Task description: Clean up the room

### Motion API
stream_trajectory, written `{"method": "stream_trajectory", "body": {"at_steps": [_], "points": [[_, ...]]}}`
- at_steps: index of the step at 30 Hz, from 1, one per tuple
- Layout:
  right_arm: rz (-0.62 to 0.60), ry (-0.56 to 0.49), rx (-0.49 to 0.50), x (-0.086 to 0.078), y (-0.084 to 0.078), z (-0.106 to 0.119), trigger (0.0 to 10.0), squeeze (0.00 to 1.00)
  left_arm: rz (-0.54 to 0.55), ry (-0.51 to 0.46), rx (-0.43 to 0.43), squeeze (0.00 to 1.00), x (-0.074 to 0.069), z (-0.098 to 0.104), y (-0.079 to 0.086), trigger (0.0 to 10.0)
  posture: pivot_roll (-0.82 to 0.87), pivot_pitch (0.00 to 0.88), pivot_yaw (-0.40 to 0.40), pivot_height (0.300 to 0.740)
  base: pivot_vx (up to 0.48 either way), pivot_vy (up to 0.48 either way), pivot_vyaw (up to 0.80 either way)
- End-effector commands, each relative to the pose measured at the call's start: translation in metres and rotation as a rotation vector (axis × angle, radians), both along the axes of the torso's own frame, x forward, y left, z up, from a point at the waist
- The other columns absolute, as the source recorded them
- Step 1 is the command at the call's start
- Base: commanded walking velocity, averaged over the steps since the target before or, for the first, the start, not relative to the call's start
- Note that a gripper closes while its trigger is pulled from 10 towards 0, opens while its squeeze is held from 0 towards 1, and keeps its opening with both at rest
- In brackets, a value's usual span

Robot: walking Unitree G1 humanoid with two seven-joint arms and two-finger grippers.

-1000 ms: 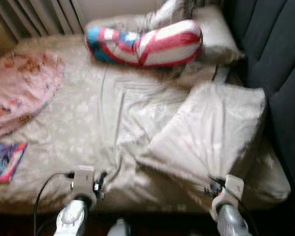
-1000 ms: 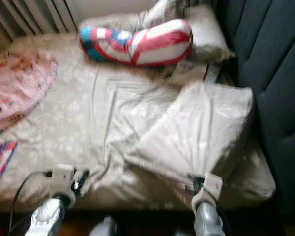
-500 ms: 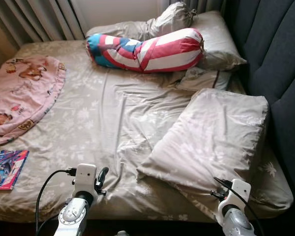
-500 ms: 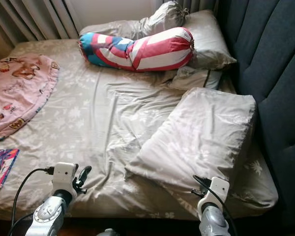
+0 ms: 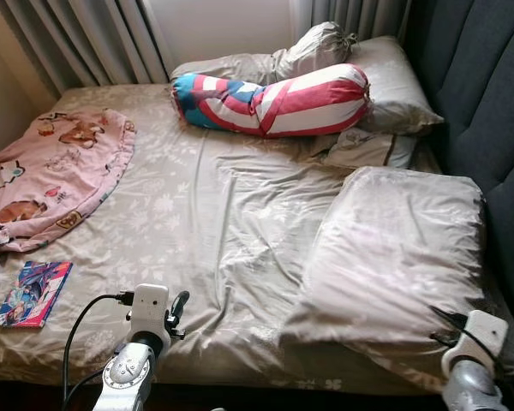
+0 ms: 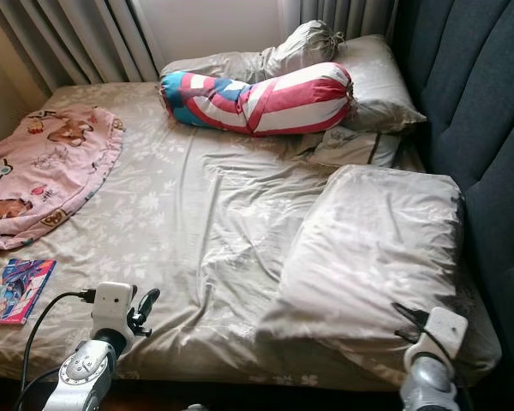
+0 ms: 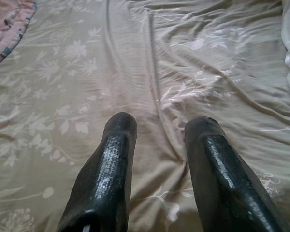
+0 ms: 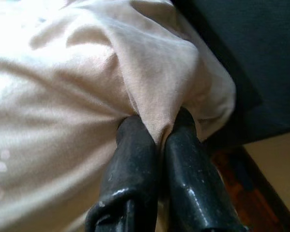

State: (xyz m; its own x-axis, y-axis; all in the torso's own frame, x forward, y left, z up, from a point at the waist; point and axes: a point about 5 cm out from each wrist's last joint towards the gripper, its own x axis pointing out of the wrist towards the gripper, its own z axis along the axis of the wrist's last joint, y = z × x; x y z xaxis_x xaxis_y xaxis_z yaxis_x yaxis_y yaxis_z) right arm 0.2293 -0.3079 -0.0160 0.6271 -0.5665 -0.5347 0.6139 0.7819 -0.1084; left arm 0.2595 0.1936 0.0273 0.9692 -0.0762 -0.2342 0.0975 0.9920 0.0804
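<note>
The step in hand looks like tidying the bed: the right gripper (image 8: 157, 128) is pinched tight on a fold at the near corner of the large beige floral-print folded blanket, which lies askew on the right side of the bed with its far end close to the dark padded headboard (image 5: 488, 103). The left gripper (image 7: 159, 133) hangs just above the rumpled beige floral bedsheet (image 5: 214, 214) near the foot edge, its two black fingers parted with nothing between them.

The next move probably calls for pulling the blanket out flat toward the near right corner of the bed, away from where a red, white and blue striped bolster cushion (image 5: 274, 101) and grey-beige pillows (image 5: 385, 81) are already piled. One corner is a weak hold for so floppy a thing; I expect it to sag and drag the sheet along, so the free gripper may be needed on the other near corner.

Room is tight on the right: the folded blanket sits near the mattress edge, with the headboard close beside it. The middle of the sheet lies open. To the left, well apart, a pink cartoon-print blanket (image 5: 47, 175) spills over the side, and a colourful thin picture book (image 5: 32, 294) lies just beside its lower edge near the foot of the bed.
</note>
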Motion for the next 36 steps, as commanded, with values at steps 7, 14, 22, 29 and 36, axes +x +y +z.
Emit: {"method": "stream_trajectory", "body": {"at_steps": [7,14,22,29,36], "points": [[-0.258,-0.092,-0.269,-0.022,-0.104,0.070,10.0,0.00,0.006,0.022,0.010,0.00,-0.003,-0.005,0.007,10.0,-0.10,0.092,0.087,0.740,0.000,0.000,0.00],[-0.352,-0.112,-0.333,-0.032,-0.136,0.101,10.0,0.00,-0.001,0.030,0.014,0.00,-0.004,-0.006,0.007,10.0,-0.11,0.097,0.091,0.740,0.000,0.000,0.00],[-0.266,-0.071,-0.256,-0.022,-0.112,0.075,10.0,0.00,-0.007,0.037,0.019,0.00,-0.005,-0.008,0.005,10.0,-0.09,0.102,0.098,0.740,0.000,0.000,0.00],[-0.239,-0.120,-0.255,-0.012,-0.101,0.075,10.0,1.00,-0.002,0.041,0.016,0.00,-0.004,-0.009,0.008,10.0,-0.10,0.100,0.094,0.740,0.000,0.000,0.00],[-0.057,-0.186,-0.260,0.010,-0.079,0.074,10.0,0.00,-0.005,0.046,0.006,0.00,-0.002,-0.012,0.006,10.0,-0.10,0.092,0.085,0.740,0.000,0.000,0.00]]}}
